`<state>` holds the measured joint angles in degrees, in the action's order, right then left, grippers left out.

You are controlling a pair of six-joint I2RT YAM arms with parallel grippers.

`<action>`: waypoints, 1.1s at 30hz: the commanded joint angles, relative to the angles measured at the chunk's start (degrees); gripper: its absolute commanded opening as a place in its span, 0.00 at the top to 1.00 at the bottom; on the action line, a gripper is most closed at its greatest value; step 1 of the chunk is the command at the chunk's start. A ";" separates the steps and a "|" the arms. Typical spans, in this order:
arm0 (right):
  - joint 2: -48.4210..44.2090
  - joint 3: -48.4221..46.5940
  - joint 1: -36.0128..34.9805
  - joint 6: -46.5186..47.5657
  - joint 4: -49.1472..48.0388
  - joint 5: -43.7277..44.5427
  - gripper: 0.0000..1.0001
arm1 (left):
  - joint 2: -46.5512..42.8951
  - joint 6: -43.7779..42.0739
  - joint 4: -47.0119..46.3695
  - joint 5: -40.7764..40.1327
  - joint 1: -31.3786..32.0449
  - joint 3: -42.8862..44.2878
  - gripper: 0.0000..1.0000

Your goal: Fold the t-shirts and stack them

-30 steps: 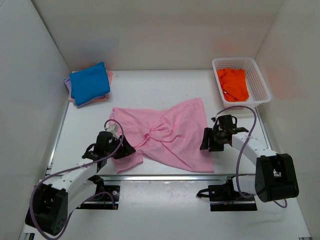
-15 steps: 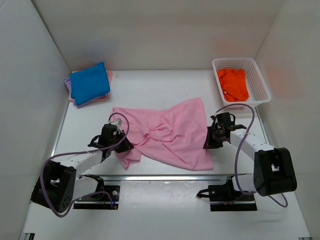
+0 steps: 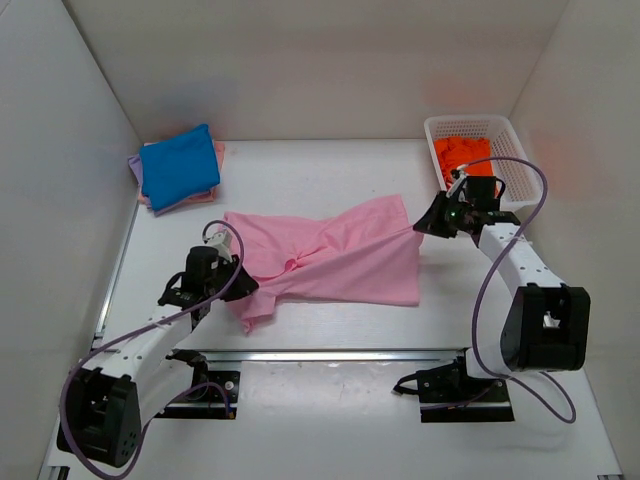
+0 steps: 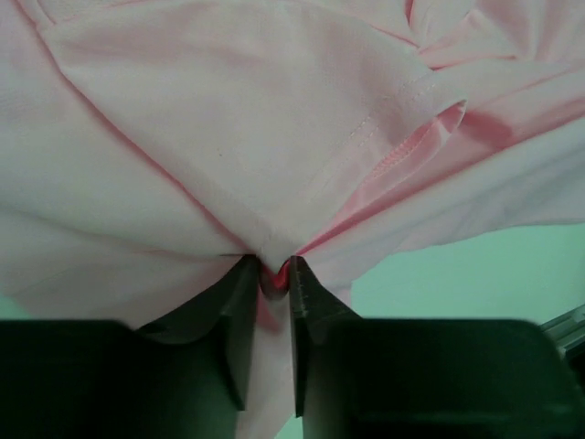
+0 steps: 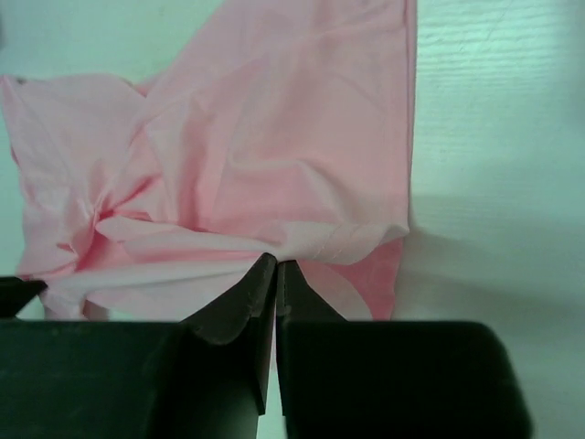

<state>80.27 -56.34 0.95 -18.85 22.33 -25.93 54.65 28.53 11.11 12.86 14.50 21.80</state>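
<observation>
pinching the pink t-shirt (image 3: pixel 345 262) at opposite edges, left tool (image 4: pixel 272 273) and right tool (image 5: pixel 275 265) are clenched on it, mid counter (image 3: pixel 320 185). pulling apart could slip these thin pinches, dropping bunched cloth

No writing, label, brand, number or sign can be read in any view; the pink t-shirt (image 4: pixel 228 119) just ahead of the jaws shows only plain fabric and a stitched hem.
</observation>
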 commanded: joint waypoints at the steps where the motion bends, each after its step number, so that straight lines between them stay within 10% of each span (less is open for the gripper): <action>1: 1.11 -1.76 1.86 -4.34 -6.94 2.72 0.97 | -3.58 -0.67 2.59 0.23 -0.79 -2.11 0.66; 6: 2.36 -3.17 3.01 -2.52 -5.82 7.21 0.73 | -9.36 -1.03 5.92 0.75 -1.76 -1.50 0.47; 19: -9.52 13.52 -3.67 -1.80 10.19 15.11 0.50 | -11.95 3.46 13.06 -0.39 6.15 -1.49 0.45; 33: -4.87 22.23 -12.11 -6.54 6.96 16.18 0.51 | -0.78 3.82 3.82 -1.96 8.53 -4.67 0.36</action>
<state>73.01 -35.88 -9.54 -23.16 33.01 -10.61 53.45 32.95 16.58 12.12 23.75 17.67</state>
